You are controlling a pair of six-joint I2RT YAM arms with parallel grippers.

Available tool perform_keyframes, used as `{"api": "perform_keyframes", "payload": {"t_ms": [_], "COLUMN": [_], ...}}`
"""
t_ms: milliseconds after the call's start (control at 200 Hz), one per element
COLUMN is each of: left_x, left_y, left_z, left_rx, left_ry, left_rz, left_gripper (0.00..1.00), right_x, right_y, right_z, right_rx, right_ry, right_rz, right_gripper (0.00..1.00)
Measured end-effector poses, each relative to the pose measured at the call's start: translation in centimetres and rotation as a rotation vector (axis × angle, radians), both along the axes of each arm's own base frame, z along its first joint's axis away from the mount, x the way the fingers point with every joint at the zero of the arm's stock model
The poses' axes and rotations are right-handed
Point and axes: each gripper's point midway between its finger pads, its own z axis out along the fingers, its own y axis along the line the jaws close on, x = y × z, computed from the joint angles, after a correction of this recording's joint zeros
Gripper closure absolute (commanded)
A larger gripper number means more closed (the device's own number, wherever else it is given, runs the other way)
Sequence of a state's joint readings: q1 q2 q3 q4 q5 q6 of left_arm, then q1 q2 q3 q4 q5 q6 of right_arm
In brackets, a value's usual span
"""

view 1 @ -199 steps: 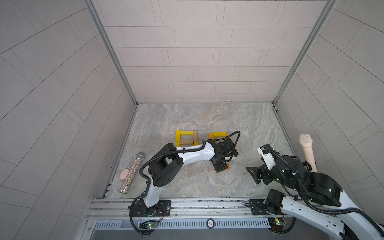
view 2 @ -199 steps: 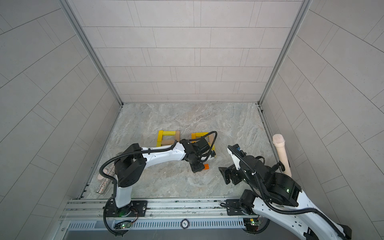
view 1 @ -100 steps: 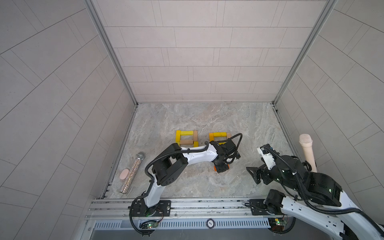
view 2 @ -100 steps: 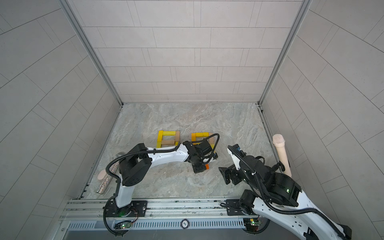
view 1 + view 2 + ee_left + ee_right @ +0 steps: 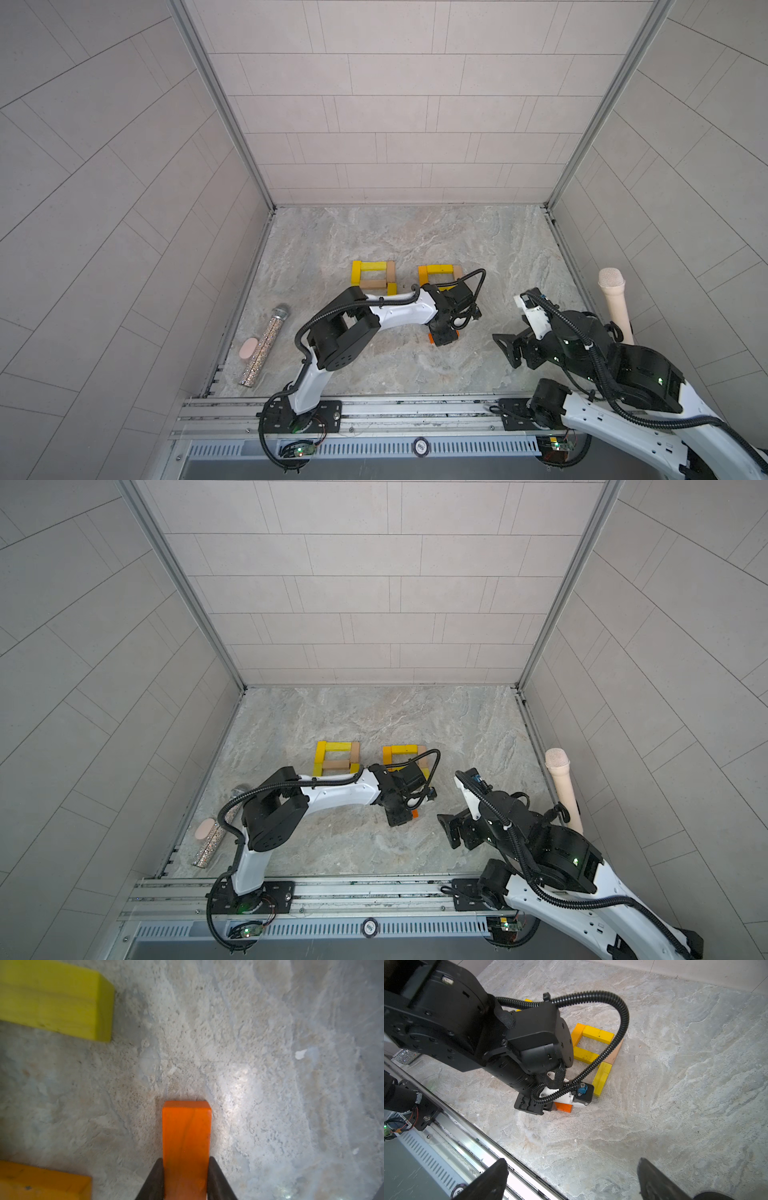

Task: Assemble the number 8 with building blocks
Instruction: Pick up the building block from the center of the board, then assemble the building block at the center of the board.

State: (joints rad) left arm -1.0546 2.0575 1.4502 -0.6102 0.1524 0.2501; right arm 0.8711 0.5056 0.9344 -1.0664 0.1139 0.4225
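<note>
**Orange block clamped; much of both figures out of sight**

Clenched on an orange block with the left fingers, one dark finger flat against each long side. Near end of the block cut off at the frame edge in the left wrist view. Hard to tell whether lifted or touching the surface. Barely seen in both top views (just slivers of orange poking out from under the black wrist).

Held just in front of the unfinished number 8. Five bars countable from the right wrist view: orange upright, yellow top, tan upright, yellow middle, yellow lower upright. Remainder masked by the left arm and its cable. Beside that, toward the left arm's side, a second bar figure in yellow and tan, lower part likewise hidden behind the arm.

Cut off at the left wrist view's edges: a yellow bar and an amber bar; unclear which segments.

Right fingers spread wide, gripping nothing, above bare surface, well apart from the blocks.

Beige microphone leaning at the right wall, lower end lost behind the right arm. Glittery silver microphone lying by the left wall, pink oval touching.
</note>
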Motion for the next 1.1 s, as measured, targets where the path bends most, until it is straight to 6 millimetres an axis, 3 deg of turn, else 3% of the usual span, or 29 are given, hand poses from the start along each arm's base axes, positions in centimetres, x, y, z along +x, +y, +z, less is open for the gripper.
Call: {"api": "perform_keyframes", "payload": {"t_ms": [245, 700, 1101], "left_x": [0.4, 2.9, 5.4], "left_y": [-0.5, -1.4, -1.5], "left_z": [1.1, 4.1, 2.7], "left_rx": [-0.006, -0.021, 0.018], "left_ry": [-0.021, -0.077, -0.112], "left_rz": [-0.045, -0.138, -0.142], "left_gripper": [0.76, 0.76, 0.76], "right_x": [0.0, 0.2, 0.3], "right_y": [0.0, -1.4, -1.6], "right_z": [0.0, 1.0, 1.1], "right_rx": [0.0, 0.031, 0.032], "right_ry": [-0.001, -0.062, -0.066], "right_rz": [-0.001, -0.057, -0.076], "right_gripper": [0.03, 0.04, 0.04]}}
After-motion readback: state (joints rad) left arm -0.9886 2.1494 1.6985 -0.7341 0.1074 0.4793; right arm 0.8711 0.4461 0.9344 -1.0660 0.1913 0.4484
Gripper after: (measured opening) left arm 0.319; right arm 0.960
